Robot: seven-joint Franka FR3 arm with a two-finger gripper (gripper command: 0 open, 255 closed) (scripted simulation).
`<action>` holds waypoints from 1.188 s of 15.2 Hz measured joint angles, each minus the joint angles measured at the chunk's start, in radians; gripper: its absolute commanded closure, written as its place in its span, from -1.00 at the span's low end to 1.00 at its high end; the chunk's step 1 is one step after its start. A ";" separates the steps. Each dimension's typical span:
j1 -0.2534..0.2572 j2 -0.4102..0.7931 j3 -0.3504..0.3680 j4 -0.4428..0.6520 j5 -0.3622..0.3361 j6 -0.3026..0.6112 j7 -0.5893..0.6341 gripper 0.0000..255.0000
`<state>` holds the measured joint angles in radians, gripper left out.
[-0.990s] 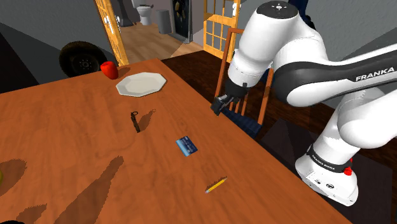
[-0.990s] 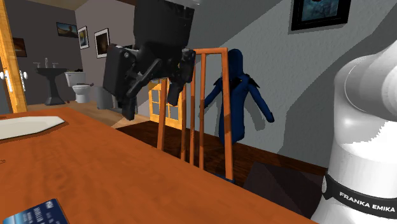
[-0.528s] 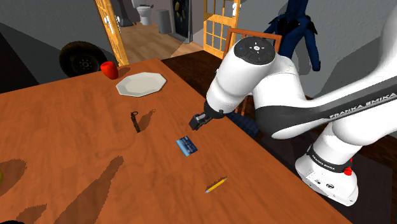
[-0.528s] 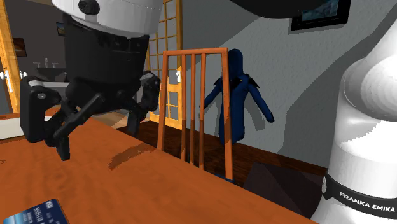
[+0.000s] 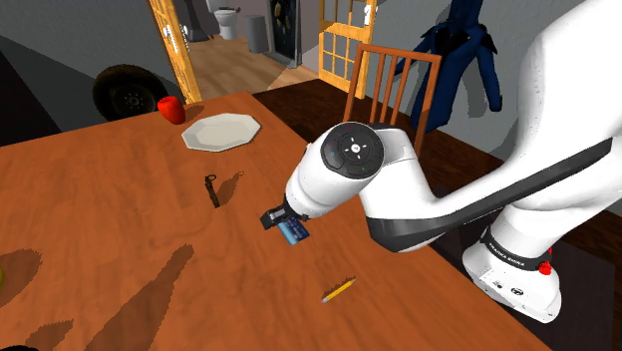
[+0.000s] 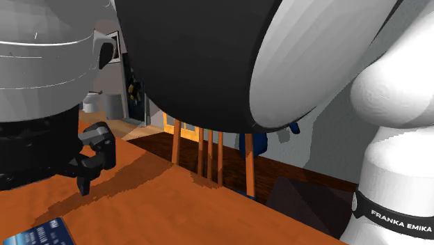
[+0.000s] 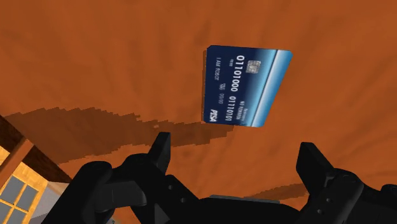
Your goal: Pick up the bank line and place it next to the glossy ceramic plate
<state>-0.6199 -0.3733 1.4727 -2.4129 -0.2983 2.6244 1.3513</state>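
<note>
A blue bank card [image 5: 296, 232] lies flat on the wooden table [image 5: 110, 229], near the edge facing the stand. My black gripper [image 5: 272, 219] hangs just above the table beside the card, on the shoulder view's left of it. In the wrist view the card [image 7: 245, 86] lies ahead of the open gripper [image 7: 236, 159], whose fingers [image 7: 159, 149] stand wide apart with nothing between them. The white eight-sided plate [image 5: 220, 132] sits at the table's far end. In the second exterior view a corner of the card [image 6: 45, 233] lies below one finger [image 6: 94, 154].
A red apple [image 5: 171, 109] sits beside the plate. A small black object [image 5: 212, 189] lies mid-table, and a yellow pencil [image 5: 339, 289] near the close edge. A wooden chair [image 5: 392, 85] stands at the table's side, with a blue coat [image 5: 468, 50] behind it.
The arm has swung from the chair side out over the table and down toward the blue card. The fingers stayed open. Nothing on the table has moved.
</note>
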 measured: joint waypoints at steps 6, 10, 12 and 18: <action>-0.217 -0.012 0.187 0.014 -0.013 0.072 0.012 -1.00; -0.250 -0.019 0.219 0.016 -0.008 0.083 0.013 -1.00; -0.252 -0.019 0.220 0.016 -0.008 0.084 0.013 -1.00; -0.252 -0.019 0.220 0.016 -0.008 0.084 0.013 1.00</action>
<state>-0.8715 -0.3922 1.6929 -2.3970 -0.3064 2.7081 1.3639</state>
